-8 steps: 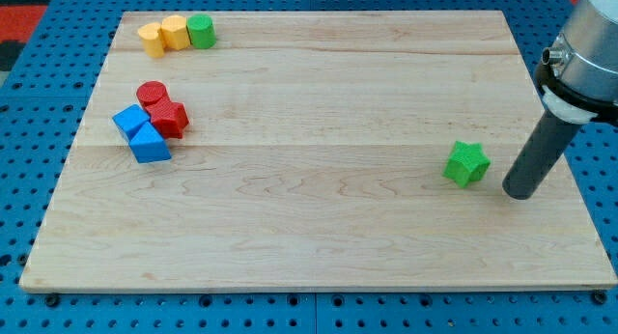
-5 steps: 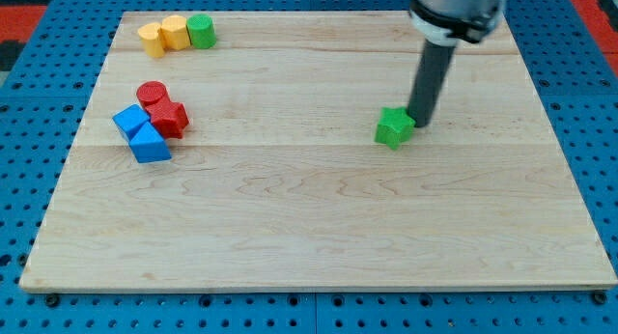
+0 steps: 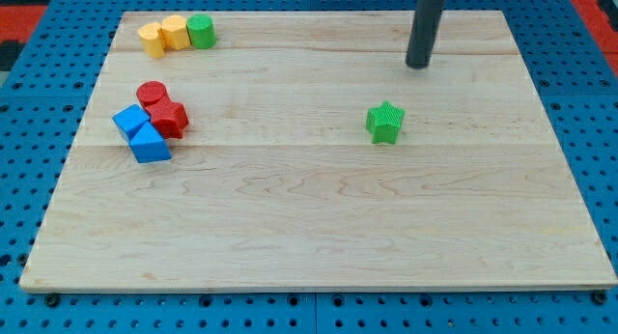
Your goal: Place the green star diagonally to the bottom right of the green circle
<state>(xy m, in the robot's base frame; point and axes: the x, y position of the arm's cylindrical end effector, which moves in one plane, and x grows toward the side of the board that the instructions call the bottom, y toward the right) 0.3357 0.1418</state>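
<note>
The green star [image 3: 385, 122] lies on the wooden board [image 3: 319, 228], right of centre. The green circle [image 3: 201, 31] sits at the view's top left, far to the left of and above the star. My tip [image 3: 418, 64] is above and slightly right of the star, apart from it by about a block's width and touching no block.
Two yellow blocks [image 3: 163, 35] sit in a row touching the green circle's left side. A red circle [image 3: 151, 95], another red block [image 3: 169, 117] and two blue blocks [image 3: 141, 133] are clustered at the left. Blue pegboard surrounds the board.
The green star was pushed left and up from the right side of the board. My tip then left the star and moved up toward the view's top.
</note>
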